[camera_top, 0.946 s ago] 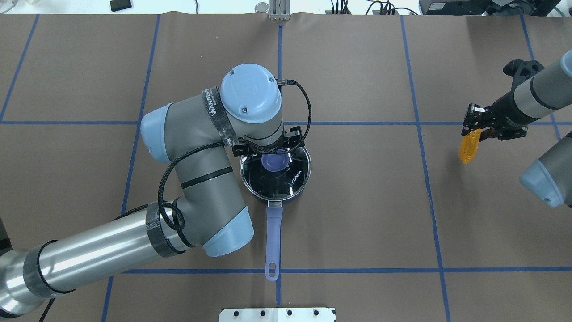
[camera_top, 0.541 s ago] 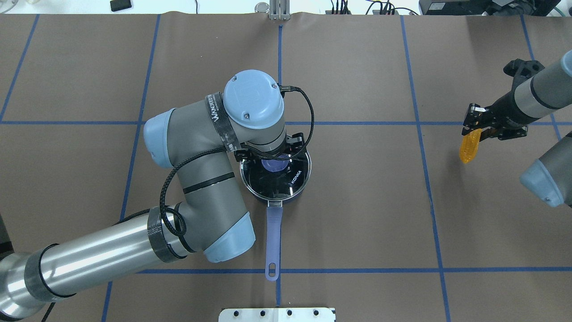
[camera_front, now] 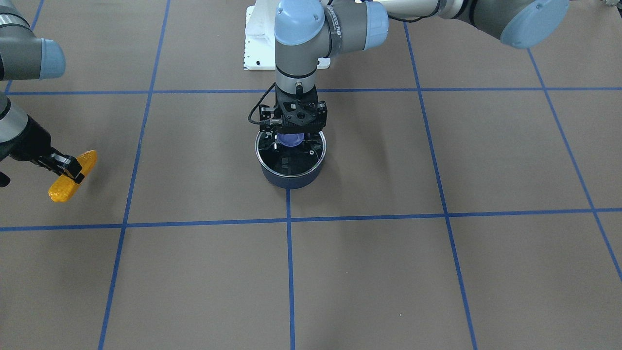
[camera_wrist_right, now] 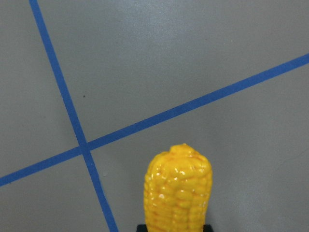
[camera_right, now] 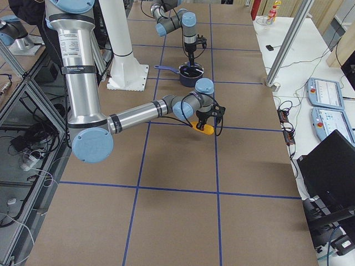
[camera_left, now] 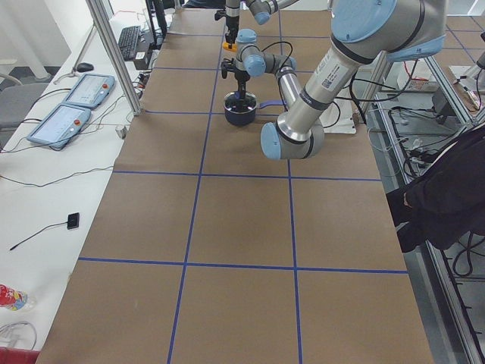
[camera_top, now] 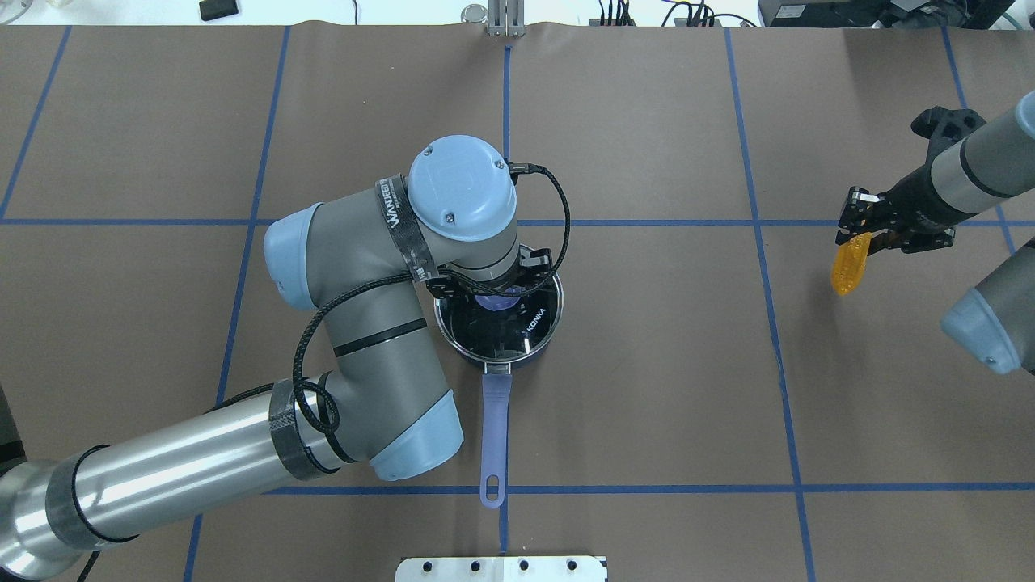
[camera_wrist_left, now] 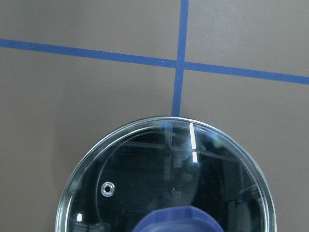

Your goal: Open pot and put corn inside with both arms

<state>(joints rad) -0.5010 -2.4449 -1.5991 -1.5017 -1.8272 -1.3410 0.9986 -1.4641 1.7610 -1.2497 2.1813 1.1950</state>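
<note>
Brown table point(camera_top: 647, 388), blue tape grid point(camera_top: 756, 242)

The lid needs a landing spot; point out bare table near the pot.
Bare: table between the pot and the corn in the right gripper; also beyond the pot, away from the robot. Crowded: left arm on the pot's left, handle toward the robot.

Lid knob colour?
Blue-purple knob; shows largest in the left wrist view.
</note>
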